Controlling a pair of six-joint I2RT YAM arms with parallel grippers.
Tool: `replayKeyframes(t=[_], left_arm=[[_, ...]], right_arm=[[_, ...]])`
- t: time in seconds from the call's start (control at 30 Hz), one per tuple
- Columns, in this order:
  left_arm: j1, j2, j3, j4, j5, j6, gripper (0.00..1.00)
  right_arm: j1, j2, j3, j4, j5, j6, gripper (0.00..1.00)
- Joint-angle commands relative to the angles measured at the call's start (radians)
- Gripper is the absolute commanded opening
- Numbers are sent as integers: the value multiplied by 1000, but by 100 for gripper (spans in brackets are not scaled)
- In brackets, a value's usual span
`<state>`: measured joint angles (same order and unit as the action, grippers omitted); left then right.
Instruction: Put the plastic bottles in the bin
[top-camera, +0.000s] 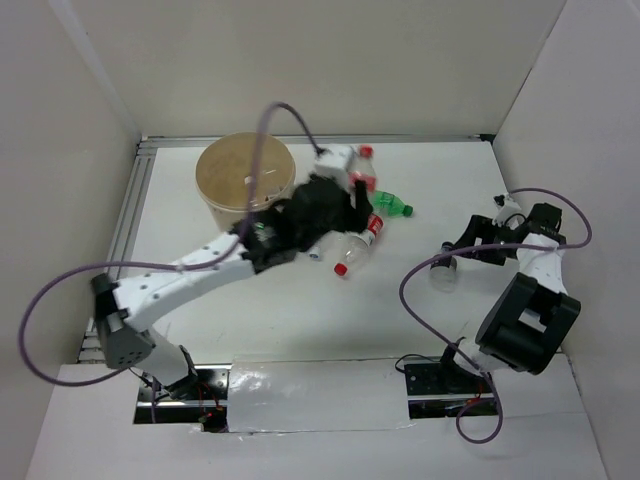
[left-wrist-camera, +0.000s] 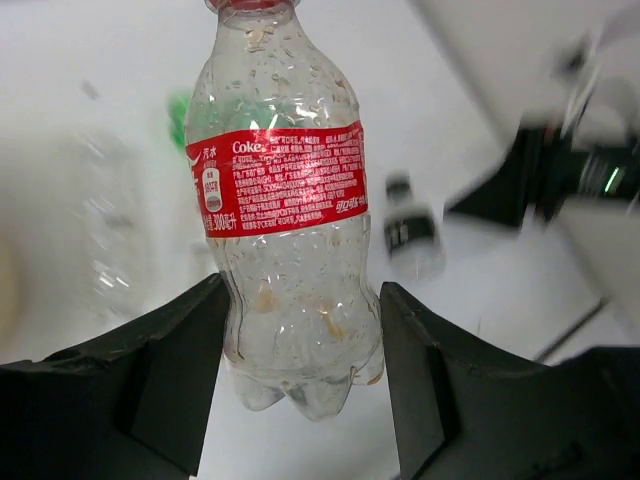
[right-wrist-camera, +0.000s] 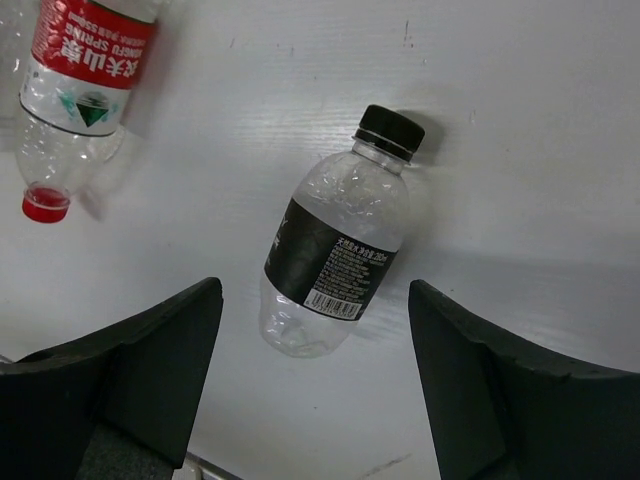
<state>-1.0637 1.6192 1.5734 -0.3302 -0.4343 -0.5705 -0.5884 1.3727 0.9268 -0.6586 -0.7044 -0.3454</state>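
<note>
Five plastic bottles countable from top view; arm hides part of cluster. One round tan smooth-rimmed bin (top-camera: 222, 165) at 11 o'clock on white surface (top-camera: 300, 310).

Left tool (left-wrist-camera: 302, 300) clamped on clear ridged red-labelled Coke bottle (left-wrist-camera: 285, 180), at bin's 3 o'clock. One green bottle (top-camera: 392, 205) beside it.

Right tool (right-wrist-camera: 312, 295) spread wide over clear black-labelled, black-capped bottle (right-wrist-camera: 335, 255), lying flat, untouched. Red-labelled, red-capped clear bottle (right-wrist-camera: 75, 80) at its 10 o'clock.

Upright tan bin (top-camera: 232, 168) far left; red-labelled Coke bottle (left-wrist-camera: 290, 200) off table; green bottle (top-camera: 393, 205) lying nearby; black-labelled bottle (right-wrist-camera: 335, 258) lying apart.
</note>
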Motion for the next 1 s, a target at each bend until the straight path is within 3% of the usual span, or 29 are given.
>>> replayKeyframes(t=[0.0,0.2,0.33,0.37,0.4,0.43,0.5,0.6,0.83,0.97], left_arm=[[134,-160,-4,48,-101,41,22],[364,-277,-58,57,-155,83,28],[510,-259,-98,7,-95,75,35],[548,-246,-128,-6,-84,66,45],[564,-246,-128,-6,-84,66,45],[577,-246,-141,-18,-71,66,54],[597,-246,-165,-18,-61,54,80],[628,-246,-165,-27,-43,54,97],[602,-330,-154,-17,-11,116,100],[472,-447,-245,25,16,176,100]], right_arm=[[15,35,18,-44,-15,-15,83],[38,68,29,-35,8,-6,88],[61,107,76,-50,36,-6,93],[82,127,95,-50,58,5,94],[82,127,95,-50,59,5,95],[82,141,95,-61,77,17,95],[104,141,106,-61,109,35,95],[134,151,106,-38,169,66,97],[248,213,96,-3,264,141,97],[289,264,107,8,313,184,94]])
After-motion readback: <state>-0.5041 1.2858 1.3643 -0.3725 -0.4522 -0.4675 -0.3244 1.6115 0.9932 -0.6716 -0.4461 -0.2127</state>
